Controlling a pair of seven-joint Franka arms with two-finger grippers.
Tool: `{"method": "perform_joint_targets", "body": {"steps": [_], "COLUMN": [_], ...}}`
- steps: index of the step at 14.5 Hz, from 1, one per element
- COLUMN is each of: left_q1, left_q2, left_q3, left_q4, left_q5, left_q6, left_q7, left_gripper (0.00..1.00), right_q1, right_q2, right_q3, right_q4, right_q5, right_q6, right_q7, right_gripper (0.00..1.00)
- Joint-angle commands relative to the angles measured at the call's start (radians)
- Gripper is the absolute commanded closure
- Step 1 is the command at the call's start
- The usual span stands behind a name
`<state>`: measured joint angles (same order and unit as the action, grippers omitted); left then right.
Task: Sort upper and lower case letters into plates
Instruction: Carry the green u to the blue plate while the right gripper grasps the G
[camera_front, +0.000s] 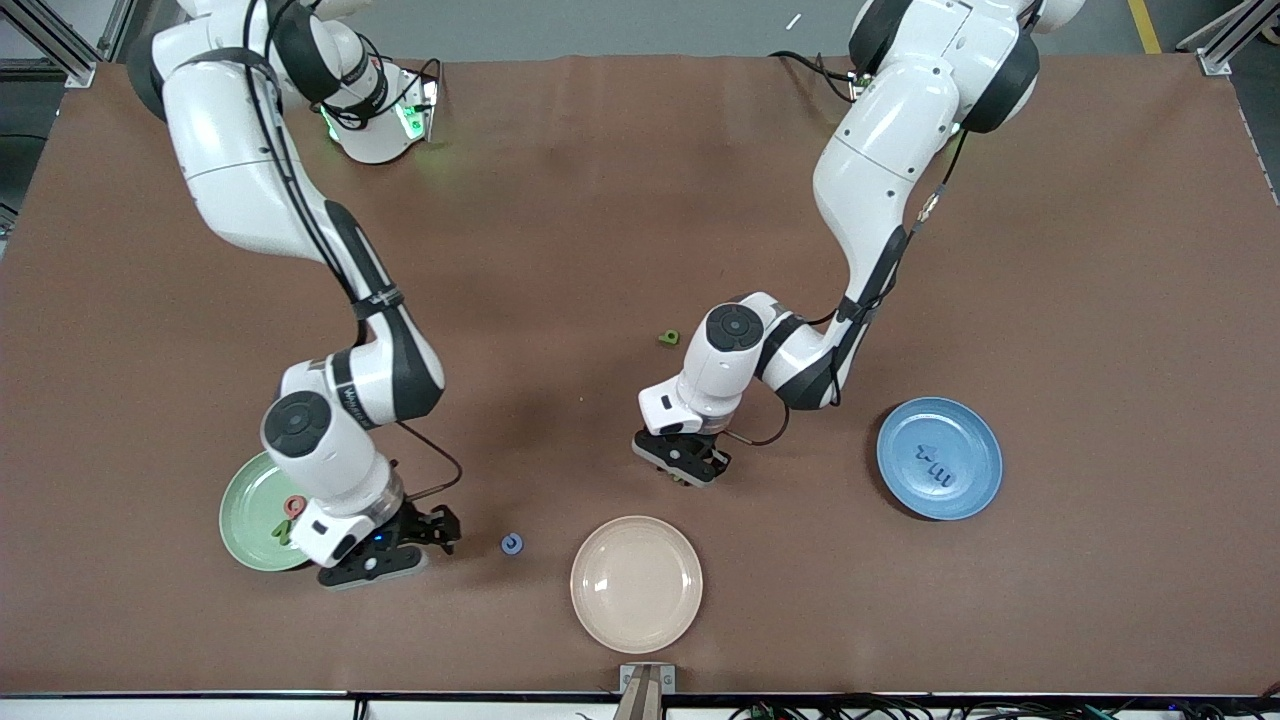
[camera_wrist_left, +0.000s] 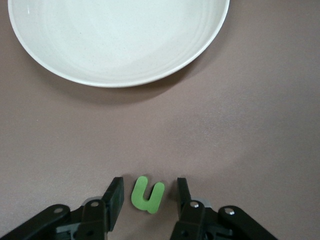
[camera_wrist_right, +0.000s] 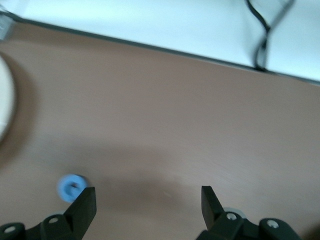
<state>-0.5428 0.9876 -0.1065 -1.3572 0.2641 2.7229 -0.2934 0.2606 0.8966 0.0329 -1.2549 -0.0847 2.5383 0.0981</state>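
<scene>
Your pale green plate (camera_front: 250, 512) at the right arm's end holds a pink letter (camera_front: 294, 506) and a green one (camera_front: 284, 531). The blue plate (camera_front: 940, 458) carries blue letters (camera_front: 932, 467). The cream plate (camera_front: 636, 584) is bare. Only your left wrist view shows the green u (camera_wrist_left: 148, 194), flat on the worktop between the left hand's (camera_wrist_left: 148, 196) half-parted fingers, untouched. The right hand (camera_wrist_right: 148, 204) gapes wide, holding nothing, beside the blue C (camera_front: 512, 544). A green letter (camera_front: 668, 338) lies mid-worktop.
</scene>
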Motion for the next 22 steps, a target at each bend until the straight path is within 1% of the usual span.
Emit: {"method": "perform_joint_targets", "body": {"steps": [1,2,3,4,6,7,9,11,13,14,15,17,18,19,20,21,22], "left_q1": [-0.002,0.0,0.004,0.007,0.055,0.07,0.115,0.187,0.271,0.324,0.371,0.478,0.498,0.506,0.53,0.55,0.572], "left_q2": [0.006,0.002,-0.003,-0.004,-0.038,-0.085,-0.183,-0.285,-0.364,-0.401,-0.42,-0.425,-0.422,-0.42,-0.411,-0.4,-0.396], "left_q3": [0.005,0.005,0.005,0.005,0.005,0.007,0.004,0.001,0.001,0.002,0.002,-0.005,-0.005,-0.004,-0.004,-0.005,-0.005], "left_q4": [-0.008,-0.011,-0.011,-0.013,-0.038,-0.081,-0.156,-0.265,-0.377,-0.419,-0.44,-0.45,-0.456,-0.459,-0.459,-0.461,-0.467], "left_q5": [0.018,0.018,0.018,0.017,0.02,0.023,0.023,0.023,0.023,0.024,0.024,0.026,0.026,0.026,0.024,0.026,0.026], "left_q6": [0.009,0.009,0.009,0.008,-0.003,-0.026,-0.119,-0.192,-0.198,-0.201,-0.215,-0.255,-0.281,-0.313,-0.343,-0.348,-0.348], "left_q7": [0.011,0.014,0.011,0.008,0.014,0.017,0.007,0.017,0.045,0.078,0.133,0.2,0.21,0.212,0.208,0.212,0.218], "left_gripper": [0.74,0.88,0.98,0.99,1.0,1.0,1.0,1.0,0.99,1.0,1.0,0.99,0.98,0.94,0.87,0.79,0.46], "right_q1": [0.037,0.055,0.069,0.077,0.089,0.091,0.097,0.098,0.101,0.107,0.114,0.117,0.117,0.117,0.115,0.112,0.114], "right_q2": [0.039,0.054,0.068,0.082,0.107,0.117,0.13,0.137,0.14,0.142,0.148,0.148,0.148,0.15,0.151,0.151,0.151], "right_q3": [-0.007,-0.008,-0.008,-0.008,-0.008,-0.008,-0.01,-0.01,-0.01,-0.014,-0.016,-0.019,-0.019,-0.021,-0.021,-0.021,-0.021], "right_q4": [-0.02,-0.02,-0.021,-0.021,-0.021,-0.021,-0.021,-0.02,-0.02,-0.02,-0.018,-0.017,-0.017,-0.017,-0.017,-0.017,-0.017], "right_q5": [0.0,-0.001,-0.001,-0.001,-0.001,-0.001,-0.001,-0.004,-0.006,-0.007,-0.007,-0.009,-0.013,-0.021,-0.023,-0.023,-0.024], "right_q6": [0.106,0.149,0.172,0.189,0.224,0.24,0.249,0.249,0.249,0.249,0.249,0.249,0.249,0.249,0.25,0.25,0.249], "right_q7": [0.07,0.092,0.107,0.126,0.134,0.134,0.134,0.134,0.134,0.132,0.132,0.13,0.127,0.127,0.124,0.123,0.123], "right_gripper": [0.08,0.08,0.08,0.08,0.07,0.07,0.08,0.13,0.17,0.21,0.25,0.33,0.36,0.38,0.4,0.45,0.54]}}
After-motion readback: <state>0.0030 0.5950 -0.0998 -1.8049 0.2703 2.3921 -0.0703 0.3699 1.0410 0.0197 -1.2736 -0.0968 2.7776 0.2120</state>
